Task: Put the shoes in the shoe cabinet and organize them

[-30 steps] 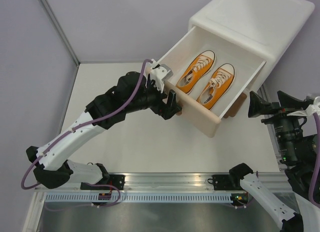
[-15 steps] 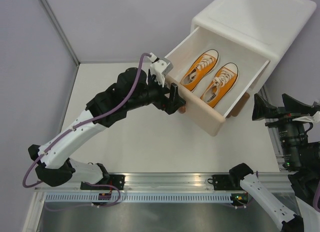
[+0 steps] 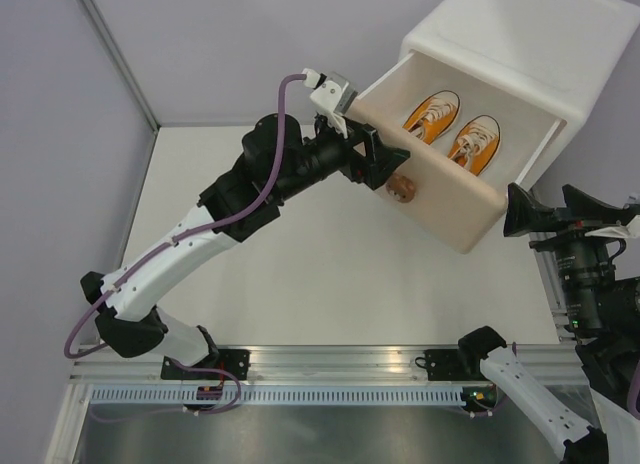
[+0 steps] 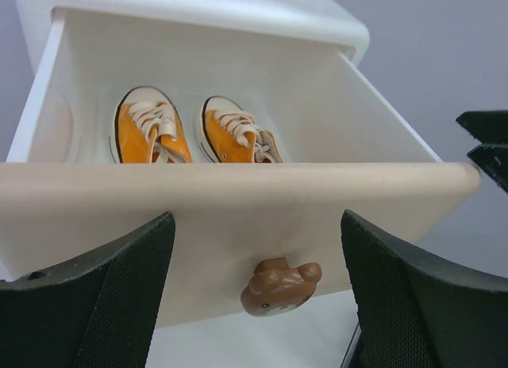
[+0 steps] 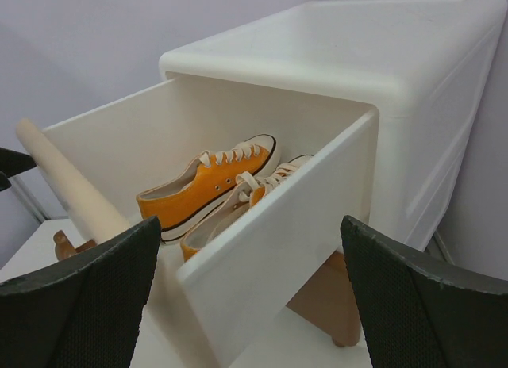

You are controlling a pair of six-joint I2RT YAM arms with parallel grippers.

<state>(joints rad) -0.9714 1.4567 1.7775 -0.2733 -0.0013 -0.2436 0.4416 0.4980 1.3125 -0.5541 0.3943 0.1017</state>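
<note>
The white shoe cabinet [image 3: 520, 39] stands at the back right, its beige upper drawer [image 3: 440, 199] partly open. The orange pair of shoes [image 3: 455, 129] lies side by side inside it, also seen in the left wrist view [image 4: 190, 134] and the right wrist view [image 5: 210, 189]. My left gripper [image 3: 385, 162] is open at the drawer front, its fingers either side of the bear-head knob [image 4: 279, 286] and above it in the top view [image 3: 400, 189]. My right gripper [image 3: 545, 212] is open and empty beside the drawer's right side. The red shoes are out of view.
A brown part [image 5: 333, 300] shows under the open drawer, beside the cabinet's lower body. The white table [image 3: 300, 274] spreads in front of the cabinet. A grey wall [image 3: 60, 134] closes the left side. The metal rail [image 3: 330, 369] runs along the near edge.
My left arm has reached up and to the right with its gripper at the drawer front. The upper drawer has slid further into the cabinet, and less of the orange shoes shows.
</note>
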